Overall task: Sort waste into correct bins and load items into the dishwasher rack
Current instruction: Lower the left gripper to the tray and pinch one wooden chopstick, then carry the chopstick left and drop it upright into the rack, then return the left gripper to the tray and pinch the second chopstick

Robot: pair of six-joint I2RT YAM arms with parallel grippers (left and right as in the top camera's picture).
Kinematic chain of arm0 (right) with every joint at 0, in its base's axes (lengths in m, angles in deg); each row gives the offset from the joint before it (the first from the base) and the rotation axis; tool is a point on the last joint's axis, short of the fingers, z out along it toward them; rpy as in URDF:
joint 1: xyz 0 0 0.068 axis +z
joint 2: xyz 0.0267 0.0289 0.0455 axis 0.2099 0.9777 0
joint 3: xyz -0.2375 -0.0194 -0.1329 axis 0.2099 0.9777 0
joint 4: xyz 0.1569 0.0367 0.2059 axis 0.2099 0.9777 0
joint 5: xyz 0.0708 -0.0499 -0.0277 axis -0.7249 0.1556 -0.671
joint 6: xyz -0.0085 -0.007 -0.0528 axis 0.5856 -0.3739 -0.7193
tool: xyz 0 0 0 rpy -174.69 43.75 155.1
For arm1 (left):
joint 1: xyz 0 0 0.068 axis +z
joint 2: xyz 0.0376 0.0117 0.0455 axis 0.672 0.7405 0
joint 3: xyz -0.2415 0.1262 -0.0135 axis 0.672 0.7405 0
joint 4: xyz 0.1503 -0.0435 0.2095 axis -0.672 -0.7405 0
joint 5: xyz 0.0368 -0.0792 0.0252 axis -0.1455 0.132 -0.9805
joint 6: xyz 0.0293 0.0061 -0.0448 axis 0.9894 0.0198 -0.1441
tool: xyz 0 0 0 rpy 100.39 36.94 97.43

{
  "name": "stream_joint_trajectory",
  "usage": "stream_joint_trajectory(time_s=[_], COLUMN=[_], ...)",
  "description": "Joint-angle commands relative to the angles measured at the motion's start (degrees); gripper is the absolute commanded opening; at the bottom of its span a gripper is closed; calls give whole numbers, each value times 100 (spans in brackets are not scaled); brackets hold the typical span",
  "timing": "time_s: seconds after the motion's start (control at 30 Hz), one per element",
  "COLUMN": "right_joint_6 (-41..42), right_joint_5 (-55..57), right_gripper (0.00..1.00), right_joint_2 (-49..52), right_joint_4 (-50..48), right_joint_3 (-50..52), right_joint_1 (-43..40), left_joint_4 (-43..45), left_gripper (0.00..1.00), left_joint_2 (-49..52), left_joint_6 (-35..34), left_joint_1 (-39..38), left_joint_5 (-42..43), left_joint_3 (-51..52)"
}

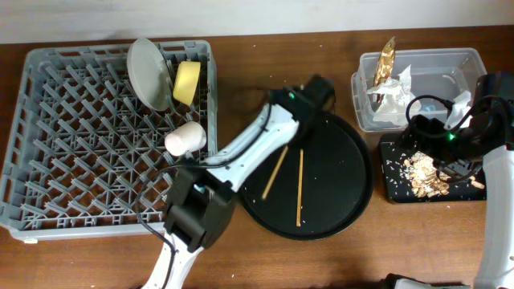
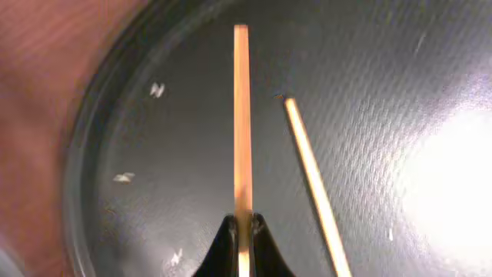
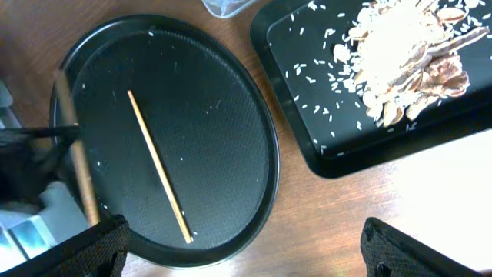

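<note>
left gripper (image 2: 242, 231) is clamped on one chopstick (image 2: 242, 115) at the round tray (image 2: 100, 154); the other chopstick (image 2: 311, 177) lies just beside it. right gripper (image 3: 246, 254) hangs wide apart. so thin a pinch may let the stick swivel, slip, or snag on rack (image 1: 48, 120) pegs.

two chopsticks (image 1: 275, 178) (image 1: 300, 186), two bins (image 1: 418, 54) (image 1: 391, 175), one plate (image 1: 148, 72)

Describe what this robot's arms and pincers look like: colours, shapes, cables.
Both arms are white links joined by black housings. The left arm has a chunky black block and a green light. The right arm carries looping black cables. The left pincer has slim, tapered black fingers; the right pincer has broad, matte black ones.
</note>
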Motion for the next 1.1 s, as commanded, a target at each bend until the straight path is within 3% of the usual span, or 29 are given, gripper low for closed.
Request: stream_joint_trajectory(time_s=[0.0,0.17,0.23,0.37,0.43,0.53,0.63,0.67,0.7,0.73,0.77,0.8,0.87,0.97,1.07], right_joint_6=[-61,-61,-63,-61,-61,-136,-170,-170,-170,-170,-170,-170,-170,-173,-173], right_joint_5=[-26,-26,17,144,144,164,162,164,162,162,162,164,164,164,164], right_gripper=[98,98,98,99,98,99,98,98,99,98,99,98,99,99,99], right_joint_2=[-13,-13,-13,-13,-13,-13,-13,-13,-13,-13,-13,-13,-13,-13,-13], right_joint_4=[-4,-48,-68,-173,-245,-260,-258,-256,-238,-223,-214,-195,-170,9,90], right_joint_3=[9,9,9,9,9,9,9,9,9,9,9,9,9,9,9], right_joint_1=[37,37,37,37,37,37,37,37,37,37,37,37,37,37,37], left_joint_4=[-1447,-3436,-3488,-3458,-3215,-1849,-1626,-1755,-1945,-1917,-1832,-1792,-1467,-717,-673], left_gripper=[1,1,1,1,1,1,2,11,45,49,60,62,53,49,49], left_joint_2=[-59,-79,-125,-857,-892,-892,-925,-1064,-1740,-2050,-2406,-2472,-2004,-719,323], left_joint_6=[457,629,841,837,1333,1604,1604,1609,1609,1609,1609,1604,1228,929,643], left_joint_1=[660,1657,2245,3672,4146,4249,4249,4238,3993,3781,3311,2750,1580,188,-273], left_joint_5=[-79,-90,-63,-63,-17,2,278,610,920,1064,1270,1429,1508,1436,929], left_joint_3=[-1615,-3471,-3449,-1871,-1384,52,256,83,-214,-214,-214,-212,-136,-136,-136])
